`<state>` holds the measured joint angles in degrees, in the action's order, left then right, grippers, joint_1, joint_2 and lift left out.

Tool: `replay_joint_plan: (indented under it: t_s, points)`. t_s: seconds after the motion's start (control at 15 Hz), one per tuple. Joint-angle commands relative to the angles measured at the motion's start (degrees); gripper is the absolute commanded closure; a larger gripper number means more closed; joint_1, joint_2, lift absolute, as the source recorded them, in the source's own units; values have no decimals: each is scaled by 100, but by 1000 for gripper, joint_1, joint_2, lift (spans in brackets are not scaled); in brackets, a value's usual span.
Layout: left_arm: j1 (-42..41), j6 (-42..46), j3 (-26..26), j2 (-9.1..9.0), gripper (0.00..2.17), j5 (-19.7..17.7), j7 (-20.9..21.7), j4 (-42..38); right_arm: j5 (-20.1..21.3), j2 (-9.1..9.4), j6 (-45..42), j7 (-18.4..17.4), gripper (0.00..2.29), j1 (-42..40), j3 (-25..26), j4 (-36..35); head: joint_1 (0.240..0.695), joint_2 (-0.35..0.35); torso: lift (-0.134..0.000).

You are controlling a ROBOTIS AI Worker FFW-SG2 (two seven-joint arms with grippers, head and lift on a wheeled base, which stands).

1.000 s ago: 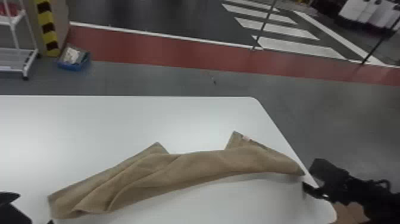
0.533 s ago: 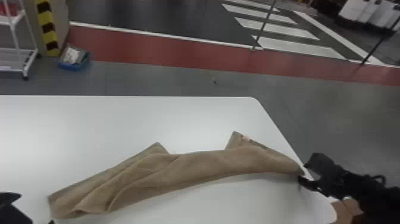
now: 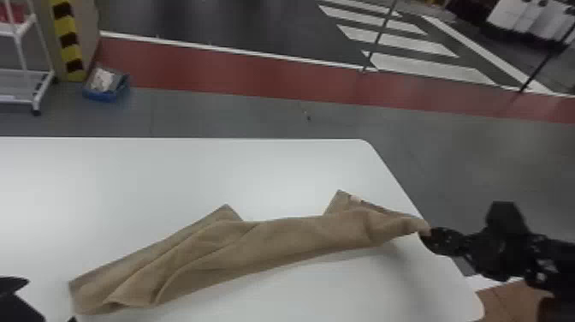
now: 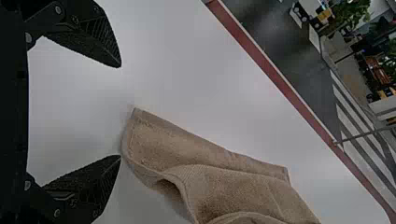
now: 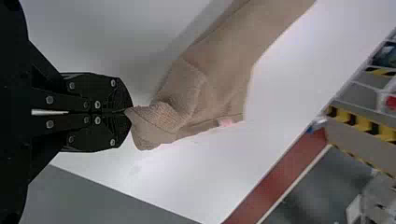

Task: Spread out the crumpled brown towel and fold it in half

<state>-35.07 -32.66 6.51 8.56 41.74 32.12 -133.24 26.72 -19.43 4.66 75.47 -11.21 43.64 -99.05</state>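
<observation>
The brown towel (image 3: 274, 240) lies bunched in a long slanting strip across the white table, two corners poking out on its far side. At its right end, my right gripper (image 3: 428, 240) is shut on the corner, which looks slightly raised. The right wrist view has the towel (image 5: 219, 79) pinched at its tip by the right gripper (image 5: 128, 112). My left gripper (image 3: 47, 299) is at the head view's lower left, beside the towel's left end. In the left wrist view the left gripper (image 4: 120, 112) stands open, nothing between its fingers, near a corner of the towel (image 4: 168, 144).
The white table (image 3: 171, 175) has its rounded right edge close under the right gripper. A brown surface (image 3: 509, 302) shows below that edge. Beyond on the floor are a blue bin (image 3: 107, 87) and a white rack (image 3: 40, 81).
My right gripper has closed on the towel's right corner and shifted slightly, lifting that end a little. The left gripper and the rest of the towel look unmoved.
</observation>
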Motion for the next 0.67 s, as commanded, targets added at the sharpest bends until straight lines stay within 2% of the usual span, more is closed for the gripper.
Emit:
replay_joint_plan:
  t_s: [0.0,0.33,0.53,0.6]
  points:
    - [0,0,-9,6,218,1,5,-18,-1486,1,1551,285,1396,22,426,-581,695,-350,-124]
    - [-9,0,-44,6,218,1,13,-70,-3472,-122,5295,285,1396,506,602,-1064,695,-350,-124]
    - [-27,-18,-62,6,218,1,5,-79,-4905,-157,8301,285,1396,1525,945,-1108,695,-350,-124]
    - [-35,0,-62,6,218,-8,5,-88,-5230,-175,8542,285,1393,1789,1041,-1108,695,-350,-124]
